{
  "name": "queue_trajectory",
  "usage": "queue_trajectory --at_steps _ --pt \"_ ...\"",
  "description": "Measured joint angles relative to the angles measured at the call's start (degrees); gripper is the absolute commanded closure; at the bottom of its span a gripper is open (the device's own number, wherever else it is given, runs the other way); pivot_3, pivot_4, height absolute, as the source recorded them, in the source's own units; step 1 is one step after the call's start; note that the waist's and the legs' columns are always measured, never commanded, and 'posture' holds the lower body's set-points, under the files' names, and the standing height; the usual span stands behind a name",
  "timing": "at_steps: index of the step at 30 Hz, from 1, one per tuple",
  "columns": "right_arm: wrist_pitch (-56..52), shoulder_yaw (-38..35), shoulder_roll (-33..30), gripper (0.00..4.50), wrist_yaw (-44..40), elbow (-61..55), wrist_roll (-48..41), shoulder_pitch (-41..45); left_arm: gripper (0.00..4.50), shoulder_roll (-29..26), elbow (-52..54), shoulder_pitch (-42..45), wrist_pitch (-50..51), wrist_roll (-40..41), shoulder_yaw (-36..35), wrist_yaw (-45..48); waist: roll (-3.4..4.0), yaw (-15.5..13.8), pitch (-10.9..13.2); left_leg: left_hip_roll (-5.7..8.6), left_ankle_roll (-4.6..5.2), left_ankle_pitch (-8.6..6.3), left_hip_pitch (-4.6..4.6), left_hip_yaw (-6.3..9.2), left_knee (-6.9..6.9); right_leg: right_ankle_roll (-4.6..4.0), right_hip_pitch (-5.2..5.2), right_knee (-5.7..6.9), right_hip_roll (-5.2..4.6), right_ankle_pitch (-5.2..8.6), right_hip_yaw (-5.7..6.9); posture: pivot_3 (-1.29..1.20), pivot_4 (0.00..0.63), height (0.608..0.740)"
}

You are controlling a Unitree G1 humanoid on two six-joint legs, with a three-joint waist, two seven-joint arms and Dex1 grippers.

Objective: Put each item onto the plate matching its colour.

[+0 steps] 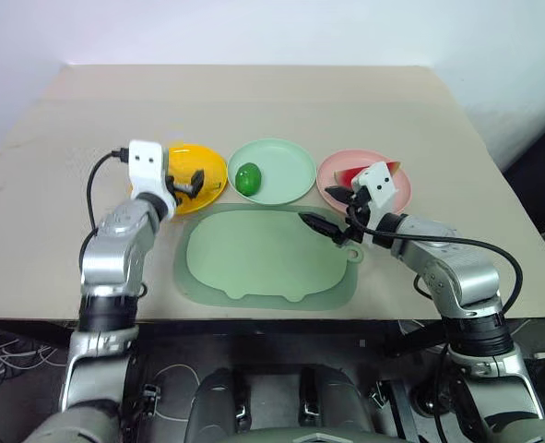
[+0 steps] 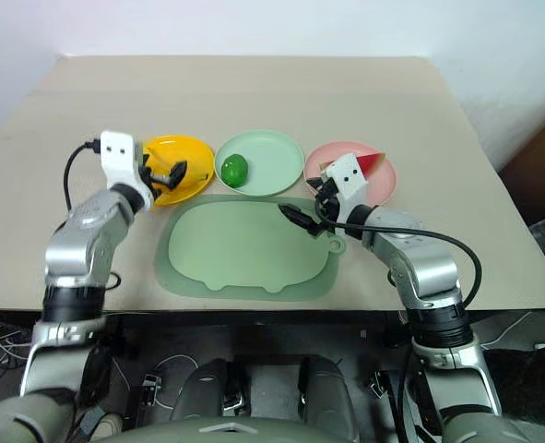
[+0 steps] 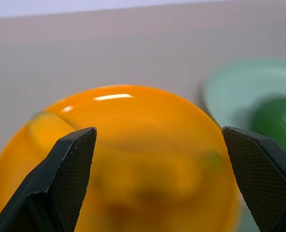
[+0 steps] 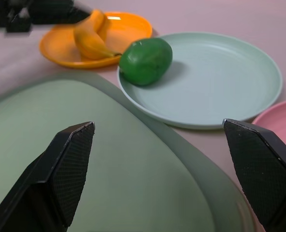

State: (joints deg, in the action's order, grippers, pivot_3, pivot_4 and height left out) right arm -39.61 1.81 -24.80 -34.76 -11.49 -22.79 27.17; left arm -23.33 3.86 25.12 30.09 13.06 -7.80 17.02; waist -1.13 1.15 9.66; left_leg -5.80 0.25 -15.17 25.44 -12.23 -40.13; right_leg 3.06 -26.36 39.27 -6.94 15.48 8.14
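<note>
Three round plates stand in a row on the tan table (image 1: 254, 92), just beyond a big pale-green tray (image 1: 263, 258) that lies at the near side. On the left is the yellow-orange plate (image 1: 212, 166), and the yellow banana (image 4: 89, 36) lies on it, curved across its middle. In the centre is the mint-green plate (image 1: 286, 166), touching or nearly touching the yellow one; the small dark-green fruit (image 1: 247, 178) sits on its left part, close to the rim. On the right is the pink plate (image 1: 332, 171), carrying the red watermelon wedge (image 1: 389, 170) with its green rind, partly hidden behind the right arm.

The left gripper (image 1: 195, 183) hovers over the near part of the yellow-orange plate, pointing toward the far side. Its jaws stand wide apart with nothing between them; the banana lies on the plate beneath and ahead of them.

The right gripper (image 1: 332, 214) hangs over the right far corner of the tray, near the pink plate, pointing left toward the green plate. Its jaws are spread fully wide and grip nothing.
</note>
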Motion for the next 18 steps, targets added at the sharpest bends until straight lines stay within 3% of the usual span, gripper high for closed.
queue_trajectory --at_steps 8,13,18 --pt "0.3 -1.2 2.8 0.0 1.9 -0.1 -2.1 -0.2 0.13 0.3 9.1 -14.5 -15.7 6.7 -2.8 12.4 0.0 -0.3 0.0 0.01 0.04 -0.03 0.01 0.05 -0.04 -0.01 0.03 0.01 -0.07 0.0 0.02 0.0 0.15 0.695" --pt "2.8 -3.2 2.8 0.0 2.1 -0.9 -2.5 -3.6 0.13 -0.3 14.5 -21.7 -17.7 16.3 -6.9 20.1 0.01 -0.3 0.0 0.01 0.04 -0.03 0.01 0.06 -0.02 -0.01 0.04 -0.01 -0.06 0.0 0.03 0.0 0.15 0.695" --pt "7.4 -6.2 1.1 0.0 -2.1 -6.1 -5.5 -11.0 0.13 -5.8 14.7 -26.5 -17.6 21.1 -10.1 27.4 0.01 -0.4 0.0 0.01 0.07 -0.06 0.0 0.11 -0.02 -0.01 0.09 -0.05 -0.07 0.0 0.06 0.0 0.15 0.695"
